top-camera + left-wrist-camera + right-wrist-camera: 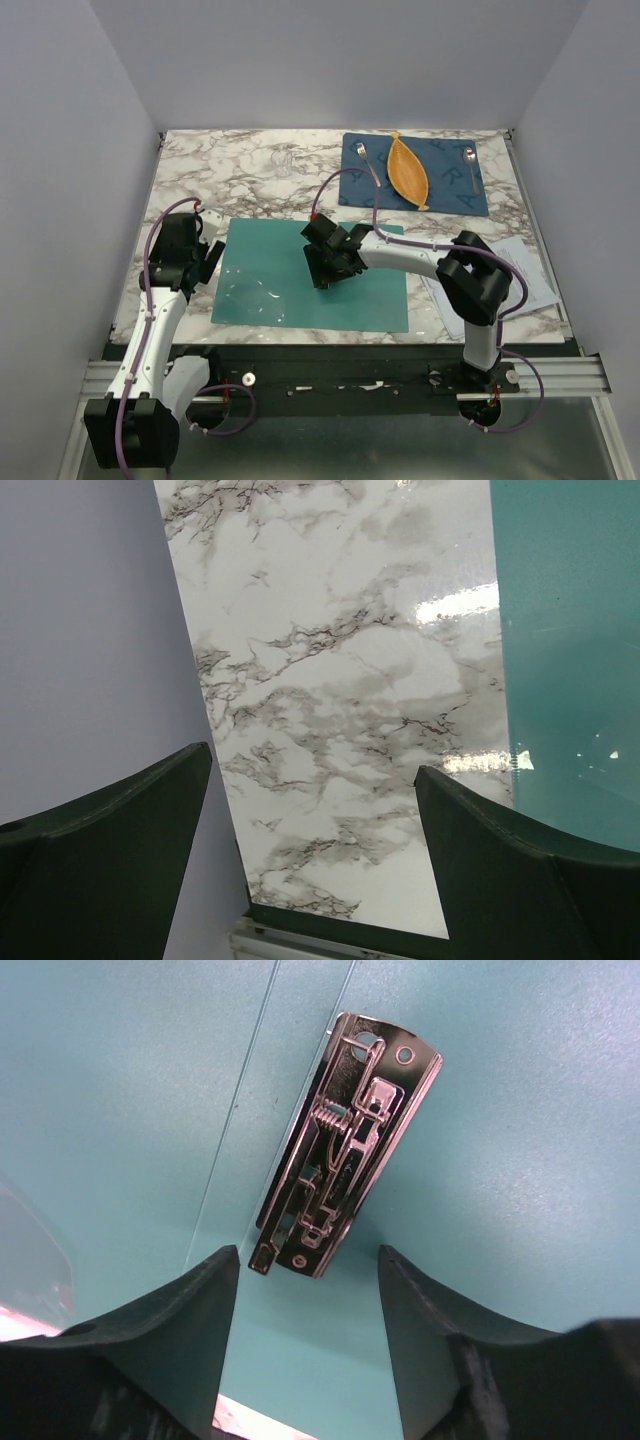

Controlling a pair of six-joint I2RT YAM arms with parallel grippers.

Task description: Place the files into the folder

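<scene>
Got the left gripper (310,770) splayed wide over the marble table (250,170), just off the folder (270,290) edge. Same with the right gripper (308,1270) (nothing pinched), low over the folder's metal clip (350,1140). Spotted the files (535,270) just right of the folder, partly under that arm. Blue placemat (450,190) way back.

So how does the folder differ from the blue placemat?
The folder is plain teal; the placemat is dark blue with pale markings. The folder lies near the front, centre; the placemat at the far right. The folder carries a metal clip; the placemat holds an orange dish, a fork and a spoon. Both lie flat on the marble table.
</scene>
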